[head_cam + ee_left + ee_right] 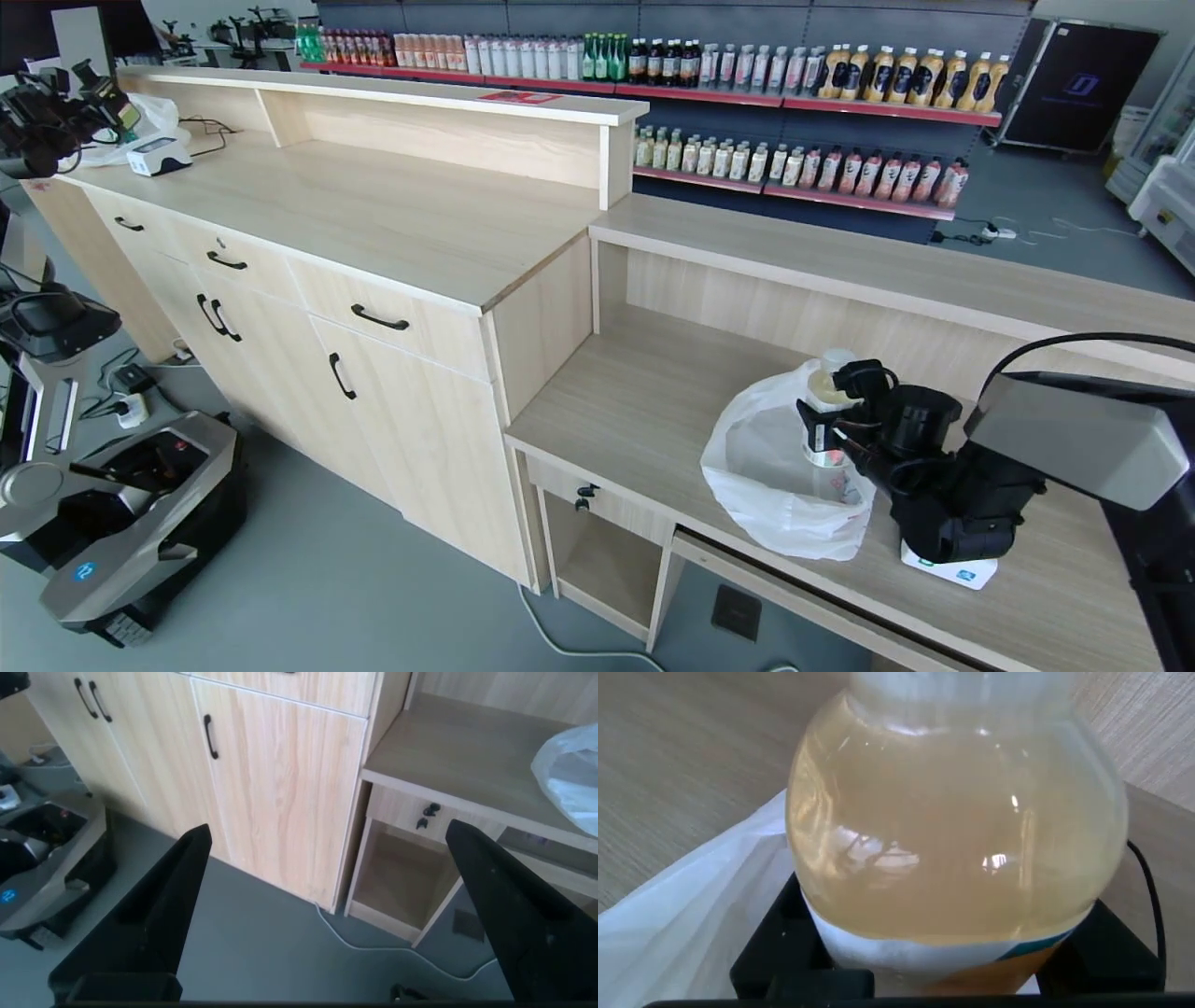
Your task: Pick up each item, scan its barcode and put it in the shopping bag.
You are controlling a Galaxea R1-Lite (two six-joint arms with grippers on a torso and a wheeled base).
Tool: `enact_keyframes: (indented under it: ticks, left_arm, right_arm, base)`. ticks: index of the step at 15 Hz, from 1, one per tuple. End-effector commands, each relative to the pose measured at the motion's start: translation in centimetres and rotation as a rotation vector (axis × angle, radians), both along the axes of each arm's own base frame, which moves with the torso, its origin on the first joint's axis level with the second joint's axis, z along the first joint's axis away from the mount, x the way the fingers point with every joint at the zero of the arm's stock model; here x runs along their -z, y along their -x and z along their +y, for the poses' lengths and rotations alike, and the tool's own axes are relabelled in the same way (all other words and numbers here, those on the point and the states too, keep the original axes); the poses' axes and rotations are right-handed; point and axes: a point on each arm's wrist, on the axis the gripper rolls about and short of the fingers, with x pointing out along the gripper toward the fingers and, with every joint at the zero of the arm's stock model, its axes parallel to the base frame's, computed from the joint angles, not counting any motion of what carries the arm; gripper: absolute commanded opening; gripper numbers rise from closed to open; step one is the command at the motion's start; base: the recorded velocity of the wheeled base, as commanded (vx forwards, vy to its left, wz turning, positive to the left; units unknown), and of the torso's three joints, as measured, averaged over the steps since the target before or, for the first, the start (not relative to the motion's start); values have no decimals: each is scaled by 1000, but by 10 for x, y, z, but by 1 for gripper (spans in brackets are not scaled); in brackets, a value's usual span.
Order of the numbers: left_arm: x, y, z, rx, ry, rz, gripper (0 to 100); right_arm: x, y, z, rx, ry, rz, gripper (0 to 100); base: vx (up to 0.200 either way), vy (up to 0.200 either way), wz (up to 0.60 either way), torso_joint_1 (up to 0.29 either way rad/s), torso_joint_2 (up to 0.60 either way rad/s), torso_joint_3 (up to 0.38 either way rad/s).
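Observation:
A clear bottle of pale yellow drink (825, 420) with a white cap stands upright over the mouth of the white plastic shopping bag (761, 467) on the low counter. My right gripper (831, 425) is shut on the bottle's middle. Up close in the right wrist view, the bottle (957, 831) sits between black fingers (775, 961), with the bag (682, 924) beneath. My left gripper (327, 915) hangs open above the grey floor in front of the cabinet, with nothing between its fingers (149, 915).
A white scanner box (948, 567) lies under my right arm near the counter's front edge. The taller cabinet counter (373, 205) stands to the left, carrying a small white device (157, 154). Shelves of drink bottles (747, 75) line the back wall.

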Motion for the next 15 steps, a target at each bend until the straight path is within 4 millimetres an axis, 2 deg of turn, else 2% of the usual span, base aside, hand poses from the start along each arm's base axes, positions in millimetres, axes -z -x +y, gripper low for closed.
enact_keyframes:
  ticks: [1, 8, 15]
  left_arm:
    - [0, 0, 0, -1, 0, 0, 100]
    - [0, 0, 0, 0, 0, 2, 100]
    - [0, 0, 0, 0, 0, 0, 100]
  right_arm:
    - [16, -2, 2, -10, 2, 27, 0]
    - [49, -7, 15, -153, 29, 2, 0]
    - [64, -18, 25, -191, 42, -16, 0]
  base:
    - [0, 0, 0, 0, 0, 0]
    - [0, 0, 0, 0, 0, 0]
    - [0, 0, 0, 0, 0, 0]
